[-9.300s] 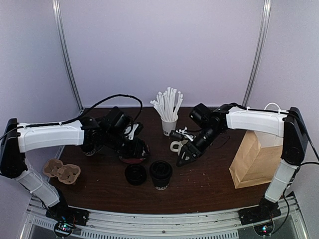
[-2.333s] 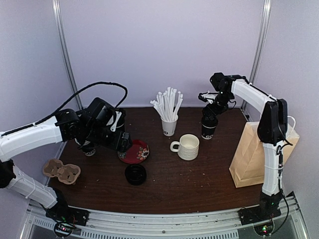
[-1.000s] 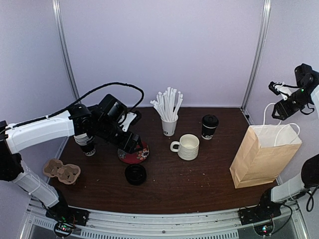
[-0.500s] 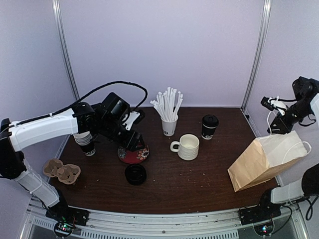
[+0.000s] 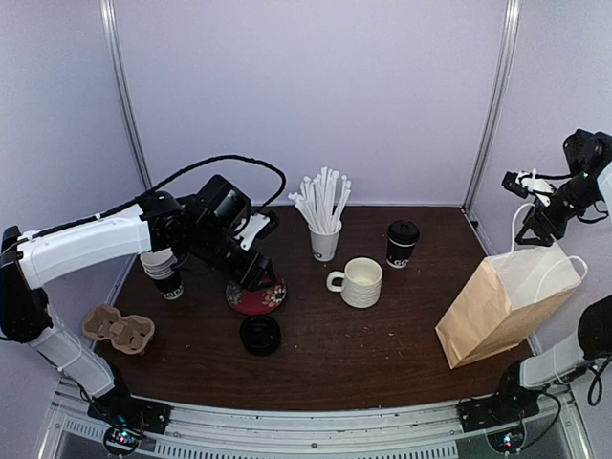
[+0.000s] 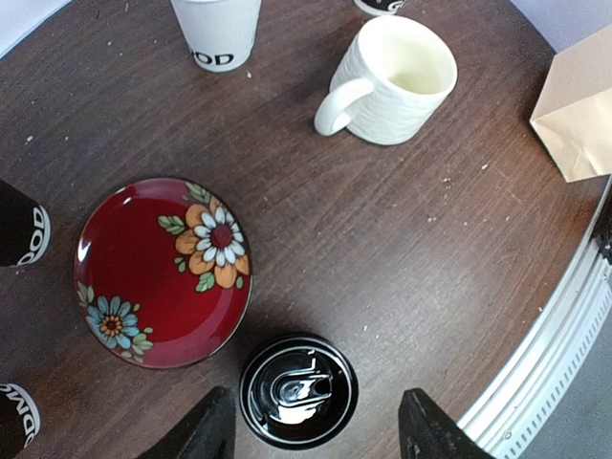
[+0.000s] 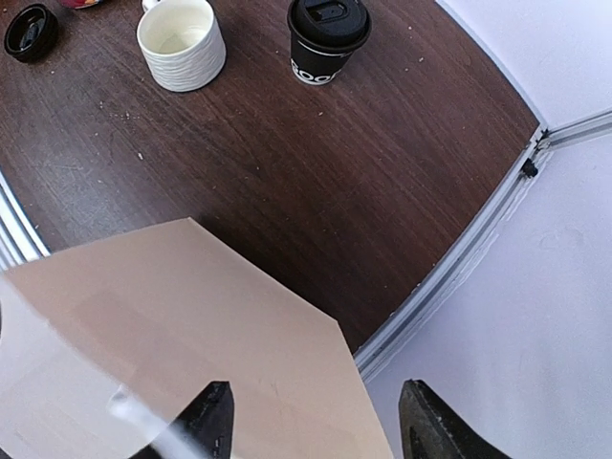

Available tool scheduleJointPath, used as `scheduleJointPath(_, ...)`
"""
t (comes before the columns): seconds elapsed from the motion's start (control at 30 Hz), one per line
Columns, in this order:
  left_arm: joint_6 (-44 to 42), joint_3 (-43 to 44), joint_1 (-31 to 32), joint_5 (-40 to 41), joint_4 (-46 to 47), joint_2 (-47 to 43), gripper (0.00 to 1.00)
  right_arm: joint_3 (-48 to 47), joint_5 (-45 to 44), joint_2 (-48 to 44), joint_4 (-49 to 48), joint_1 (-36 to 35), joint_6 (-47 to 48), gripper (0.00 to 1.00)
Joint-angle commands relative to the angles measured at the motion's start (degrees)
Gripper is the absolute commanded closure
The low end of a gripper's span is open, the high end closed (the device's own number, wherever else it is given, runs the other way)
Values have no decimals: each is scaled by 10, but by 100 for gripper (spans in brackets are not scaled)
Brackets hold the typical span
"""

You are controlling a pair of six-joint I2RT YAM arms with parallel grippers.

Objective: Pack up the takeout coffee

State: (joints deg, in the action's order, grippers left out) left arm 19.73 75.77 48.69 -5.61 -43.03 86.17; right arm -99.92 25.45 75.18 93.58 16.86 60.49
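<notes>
One lidded coffee cup stands upright at the back right of the surface, just beyond the cream mug and well apart from the paper bag. More cups with black bands stand at the far left, partly behind the left arm. A separate black lid lies near the front, just beside the red flowered plate.

The left hand hangs over the lid and the plate's near edge. Its fingers are spread, with nothing between them.

The right hand is high at the right wall, above the bag. Its fingers are spread too. A blurred white strip by one finger may be the bag's handle, but I cannot tell whether it is caught there. The bag is tilted, its top leaning to the right.

A white cup of straws stands at the back, and a cardboard cup carrier sits at the front left corner.
</notes>
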Motion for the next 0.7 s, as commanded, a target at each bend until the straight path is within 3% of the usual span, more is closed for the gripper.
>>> scheduleJointPath(0.0, -19, 17, -1, 32, -64, 3, 39, -18, -14, -5, 69, 2, 38, 34)
scheduleJointPath(0.3, -30, -22, -1, 43, -107, -1, 26, -3, -11, -4, 88, 3, 100, 27)
scheduleJointPath(0.67, -37, -25, 0, -29, -47, 48, 25, 38, -19, 7, 47, 3, 146, 25)
